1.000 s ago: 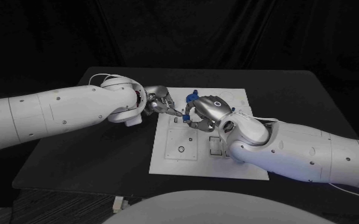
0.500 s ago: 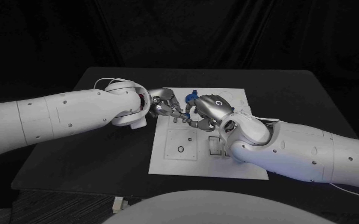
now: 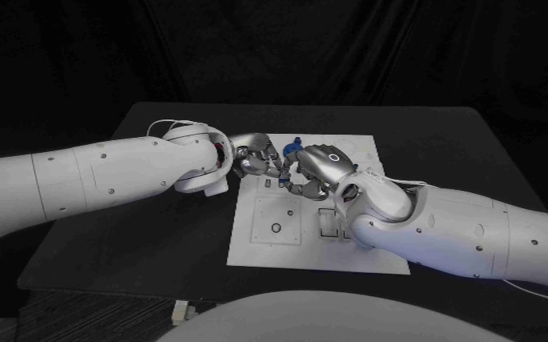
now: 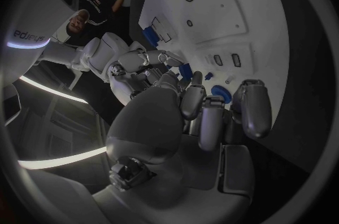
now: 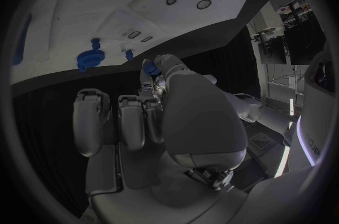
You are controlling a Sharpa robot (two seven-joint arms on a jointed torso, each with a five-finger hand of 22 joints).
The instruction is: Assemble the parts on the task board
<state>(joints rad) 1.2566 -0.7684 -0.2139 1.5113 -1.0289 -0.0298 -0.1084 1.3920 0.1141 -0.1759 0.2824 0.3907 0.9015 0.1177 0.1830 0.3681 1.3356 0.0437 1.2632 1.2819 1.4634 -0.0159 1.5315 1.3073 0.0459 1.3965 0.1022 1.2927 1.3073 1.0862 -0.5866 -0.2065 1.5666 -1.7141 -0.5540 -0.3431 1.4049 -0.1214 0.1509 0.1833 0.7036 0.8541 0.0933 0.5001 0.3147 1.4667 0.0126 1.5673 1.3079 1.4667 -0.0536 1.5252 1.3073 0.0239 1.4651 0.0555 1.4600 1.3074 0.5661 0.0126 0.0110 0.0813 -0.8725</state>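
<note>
Two robot hands meet over the task board (image 3: pixel 302 231) on the black surface (image 3: pixel 149 231).

The left hand (image 3: pixel 257 160) and right hand (image 3: pixel 314 169) come together above the board's far part, fingers curled close around small blue parts (image 3: pixel 290 150); whether either hand truly holds one cannot be told. Another blue part (image 5: pixel 90 58) sits on the board.

Dim scene against black drapes; the white task board (image 3: pixel 299 223) and arms catch soft overhead light. Wrist views bend strongly at their rims.
</note>
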